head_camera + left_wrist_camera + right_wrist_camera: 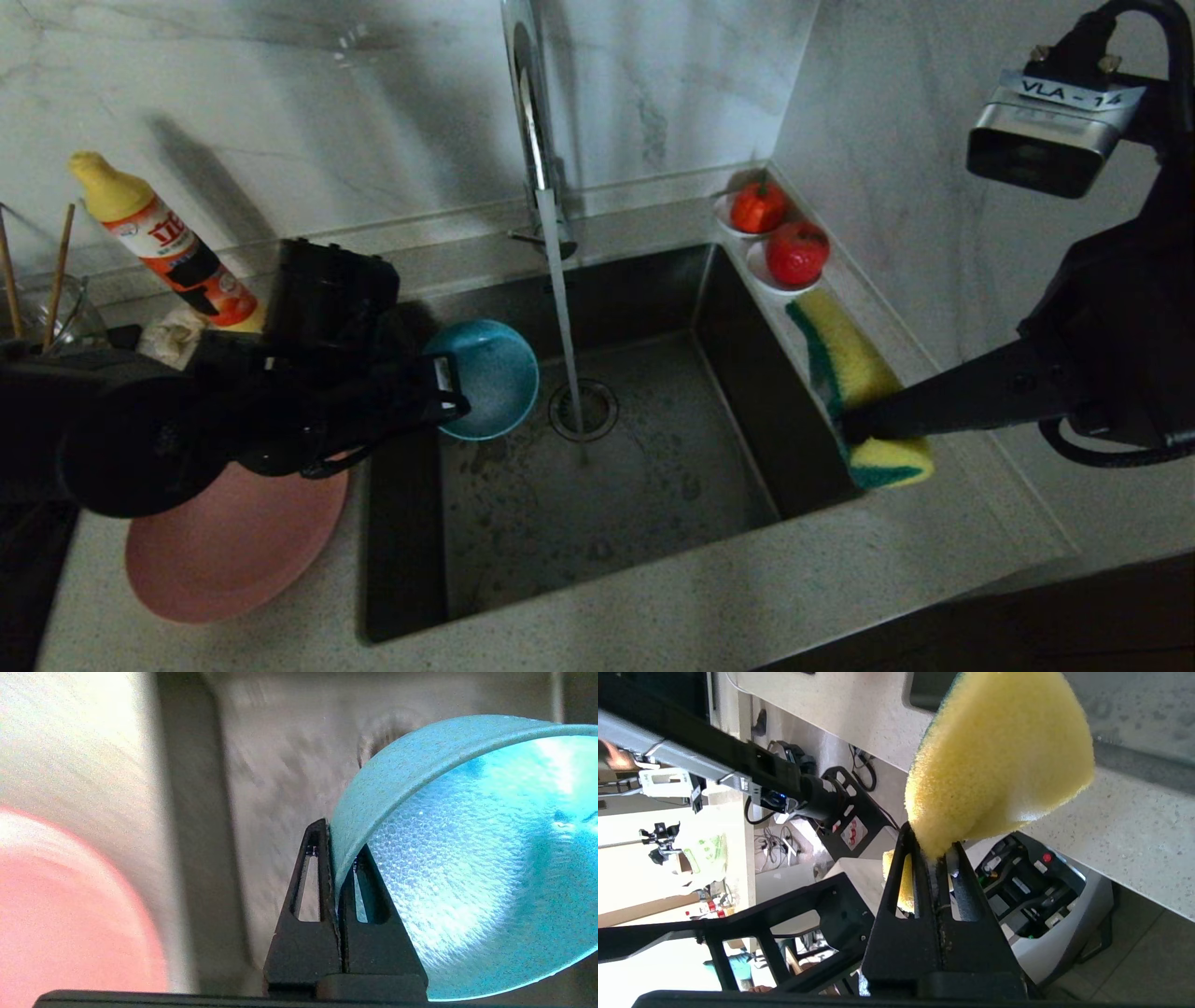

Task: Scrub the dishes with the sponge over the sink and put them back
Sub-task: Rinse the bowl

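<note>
My left gripper [448, 392] [337, 851] is shut on the rim of the teal-blue bowl [490, 378] [467, 858], holding it tilted on edge over the left part of the sink [616, 467], left of the water stream. The pink plate [233, 546] [70, 914] lies on the counter left of the sink, partly under my left arm. At the sink's right edge my right gripper [854, 429] [934, 851] is shut on the yellow sponge [854, 383] [999, 756], whose green face shows along its left side. Chopsticks [58, 266] stand in a glass at far left.
Water runs from the chrome faucet [527, 112] onto the drain strainer [583, 409]. A detergent bottle [163, 247] stands behind my left arm. Two white saucers with red fruit [780, 238] sit in the back right corner against the marble wall.
</note>
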You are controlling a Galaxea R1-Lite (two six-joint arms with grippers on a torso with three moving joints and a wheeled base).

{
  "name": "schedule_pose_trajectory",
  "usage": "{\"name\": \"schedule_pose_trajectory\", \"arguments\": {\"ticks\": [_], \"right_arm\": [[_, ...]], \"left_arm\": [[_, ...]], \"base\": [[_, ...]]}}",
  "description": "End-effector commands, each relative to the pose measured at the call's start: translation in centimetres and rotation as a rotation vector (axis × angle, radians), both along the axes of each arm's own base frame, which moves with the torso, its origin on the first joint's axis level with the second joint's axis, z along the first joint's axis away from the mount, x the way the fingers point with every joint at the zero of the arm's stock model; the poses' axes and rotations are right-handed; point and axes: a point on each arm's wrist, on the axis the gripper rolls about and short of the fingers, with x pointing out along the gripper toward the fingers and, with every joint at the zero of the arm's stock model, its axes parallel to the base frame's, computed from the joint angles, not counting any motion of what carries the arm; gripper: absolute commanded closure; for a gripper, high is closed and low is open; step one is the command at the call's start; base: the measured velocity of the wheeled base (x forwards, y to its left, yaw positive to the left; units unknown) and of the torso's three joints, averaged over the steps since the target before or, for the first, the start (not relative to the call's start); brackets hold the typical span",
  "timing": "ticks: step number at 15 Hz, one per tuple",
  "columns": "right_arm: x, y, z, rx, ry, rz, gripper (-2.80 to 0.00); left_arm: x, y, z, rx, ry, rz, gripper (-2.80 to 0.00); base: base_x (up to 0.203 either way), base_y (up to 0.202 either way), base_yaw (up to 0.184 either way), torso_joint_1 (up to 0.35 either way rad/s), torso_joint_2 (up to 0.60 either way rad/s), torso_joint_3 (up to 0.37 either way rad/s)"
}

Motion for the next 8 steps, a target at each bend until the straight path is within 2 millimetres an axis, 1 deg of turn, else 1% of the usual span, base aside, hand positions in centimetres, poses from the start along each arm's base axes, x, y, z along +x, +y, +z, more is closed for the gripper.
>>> {"name": "schedule_pose_trajectory", "arguments": {"ticks": [1, 5, 8], "right_arm": [[0.0, -0.1, -0.2, -0.004, 0.01, 0.0, 0.0], [-0.1, -0.2, -0.2, -0.005, 0.011, -0.006, 0.0], [0.1, -0.1, -0.2, -0.005, 0.013, -0.007, 0.0]], "left_arm": [[-2.6, 1.4, 2.5, 0.017, -0.14, 0.002, 0.0], [-5.5, 2.8, 5.3, 0.032, -0.316, -0.015, 0.0], [-7.0, 3.5, 7.1, 0.051, -0.411, -0.028, 0.0]], "base": [[0.0, 0.0, 0.0, 0.0, 0.0, 0.0], [0.0, 0.0, 0.0, 0.0, 0.0, 0.0], [0.0, 0.0, 0.0, 0.0, 0.0, 0.0]]}}
